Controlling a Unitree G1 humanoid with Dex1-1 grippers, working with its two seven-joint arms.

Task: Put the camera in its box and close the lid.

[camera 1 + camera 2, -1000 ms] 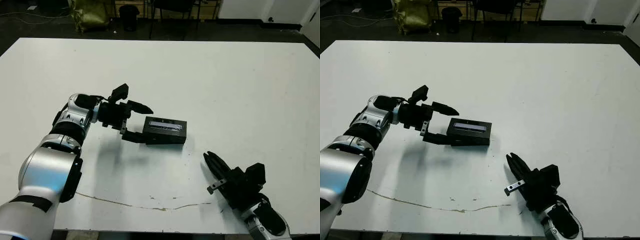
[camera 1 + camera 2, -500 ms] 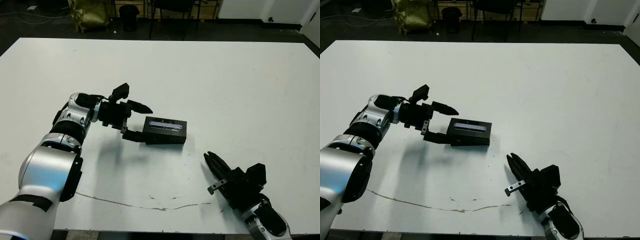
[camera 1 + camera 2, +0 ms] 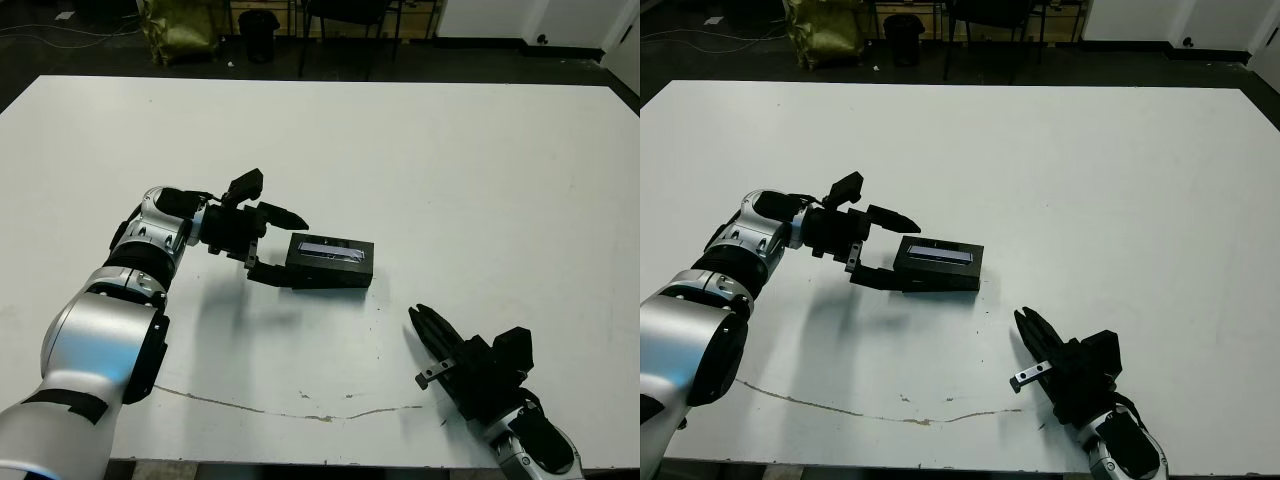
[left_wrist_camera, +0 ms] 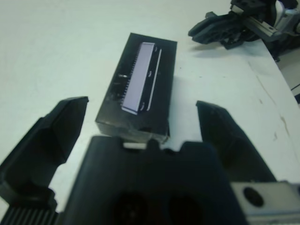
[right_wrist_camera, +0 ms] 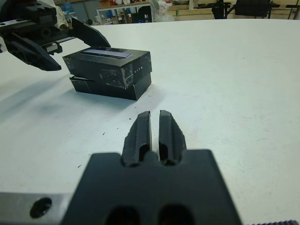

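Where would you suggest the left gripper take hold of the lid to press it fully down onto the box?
Probably across the lid's two long sides, coming in from its short end nearest the left gripper. Its open fingers already straddle that end, and the lid is narrow enough to fit between them. It sits on the box slightly offset, not fully seated, so the long edges offer flat, parallel faces.

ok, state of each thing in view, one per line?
lid: on the box, askew, not fully seated
box: on the table under the lid, nothing gripping it
camera: not visible
left gripper: open, fingers at the lid's end, holding nothing
right gripper: shut, empty, apart from the box
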